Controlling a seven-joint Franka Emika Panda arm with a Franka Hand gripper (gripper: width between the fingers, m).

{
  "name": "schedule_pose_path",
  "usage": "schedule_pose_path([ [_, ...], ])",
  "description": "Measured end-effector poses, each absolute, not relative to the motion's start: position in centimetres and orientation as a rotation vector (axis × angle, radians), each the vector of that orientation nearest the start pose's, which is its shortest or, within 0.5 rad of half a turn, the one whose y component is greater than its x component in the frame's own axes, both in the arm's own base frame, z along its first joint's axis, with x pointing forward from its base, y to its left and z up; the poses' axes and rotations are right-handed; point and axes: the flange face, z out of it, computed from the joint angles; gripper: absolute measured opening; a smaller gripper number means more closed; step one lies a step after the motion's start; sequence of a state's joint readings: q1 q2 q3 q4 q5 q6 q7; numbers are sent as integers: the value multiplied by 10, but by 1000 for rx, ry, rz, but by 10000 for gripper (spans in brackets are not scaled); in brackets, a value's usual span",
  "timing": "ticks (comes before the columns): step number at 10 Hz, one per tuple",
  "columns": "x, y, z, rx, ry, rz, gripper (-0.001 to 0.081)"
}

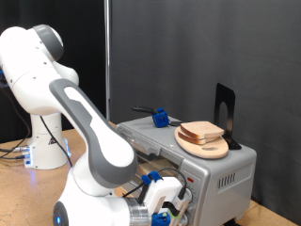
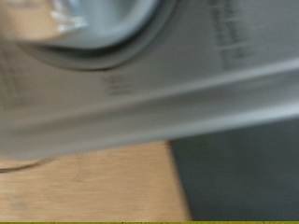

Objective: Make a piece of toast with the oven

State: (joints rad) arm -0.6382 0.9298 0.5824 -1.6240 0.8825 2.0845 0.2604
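the oven (image 1: 202, 165) sits on the wooden surface (image 1: 19, 202) at the exterior view's right, a silver-grey box with two round knobs (image 1: 226, 179) on its front right. on its roof lies a round wooden plate (image 1: 202, 143), and on that the piece of toast (image 1: 203, 131), flat and apparently stacked with a second slice beneath it, though the two are hard to separate at this size. a blue object (image 1: 162, 118) and a black upright bracket (image 1: 225, 111) also stand on the roof.

the hand (image 1: 167, 205) is low in front of the oven's face, at the bottom of the exterior view, pressed in close to the door side. nothing shows between its fingers, and i cannot tell how far apart they are. the wrist view is blurred: it shows only grey oven metal (image 2: 149, 84), the curve of something round (image 2: 103, 33) at one edge, perhaps a knob or handle fitting, and a strip of wood.

judging by this, the work in hand concerns the oven's front, door or control, with the bread not yet inside. to do it well the hand should meet the part squarely, and pull or turn along its own path rather than drag the light oven across the surface, since a jolt could slide the plate and slices off the roof.
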Motion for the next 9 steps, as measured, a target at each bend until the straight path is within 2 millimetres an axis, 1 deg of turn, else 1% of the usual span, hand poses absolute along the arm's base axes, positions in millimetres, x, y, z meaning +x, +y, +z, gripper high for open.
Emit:
schedule_pose_path([
  [3,665,-42,157,-1704,1117,605,87],
  [9,664,-42,159,-1689,1171,686,87],
])
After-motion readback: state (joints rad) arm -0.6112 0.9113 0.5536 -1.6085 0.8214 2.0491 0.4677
